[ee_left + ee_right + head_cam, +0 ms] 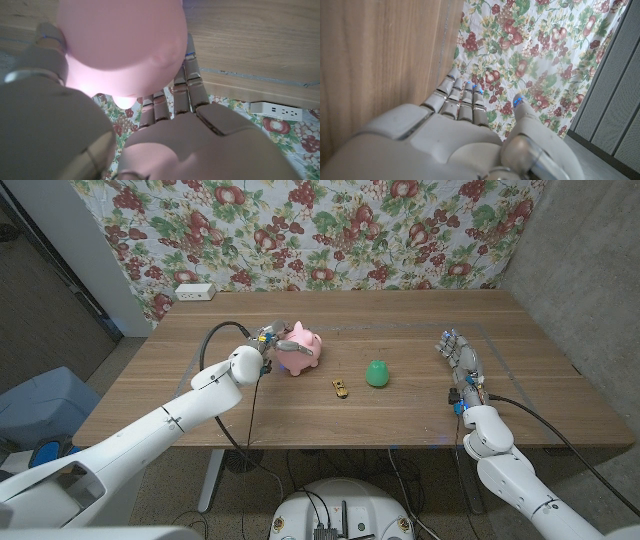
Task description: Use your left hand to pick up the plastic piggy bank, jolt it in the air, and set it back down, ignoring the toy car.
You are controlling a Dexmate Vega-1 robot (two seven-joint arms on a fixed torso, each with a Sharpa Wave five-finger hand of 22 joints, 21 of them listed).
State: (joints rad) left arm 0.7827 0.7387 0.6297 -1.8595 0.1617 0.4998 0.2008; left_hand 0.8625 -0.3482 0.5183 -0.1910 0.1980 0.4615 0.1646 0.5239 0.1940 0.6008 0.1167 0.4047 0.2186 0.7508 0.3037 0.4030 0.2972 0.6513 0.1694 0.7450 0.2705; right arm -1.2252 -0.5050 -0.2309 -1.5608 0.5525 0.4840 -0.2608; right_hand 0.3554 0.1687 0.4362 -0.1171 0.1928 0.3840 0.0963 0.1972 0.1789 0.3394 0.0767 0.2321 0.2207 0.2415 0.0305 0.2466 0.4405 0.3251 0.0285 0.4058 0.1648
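- Piggy bank point(303, 347) is sitting a little left of the table's middle, at about half past ten from the toy car, and the left robot hand point(275, 343) is wrapping around its left side, fingers point(187, 82) on one flank and the thumb on the other.
- Whether the pig is resting on the table point(200, 380) or just lifted is hard to judge; the left wrist view is showing its rounded pink body pressed close against the palm.
- It is looking like a hollow, stiff plastic shell: probably light, smooth and somewhat slippery, so a grip spanning the widest part of the belly seems safer than holding by snout or ears, especially for a jolt.
- The toy car point(341, 388) is lying near the pig at about five o'clock, apart from it and to be left alone.
- A green rounded object point(377, 373) is sitting at roughly three o'clock from the car.
- The right robot hand point(460, 360) is waiting at the table's right, fingers extended, holding nothing.
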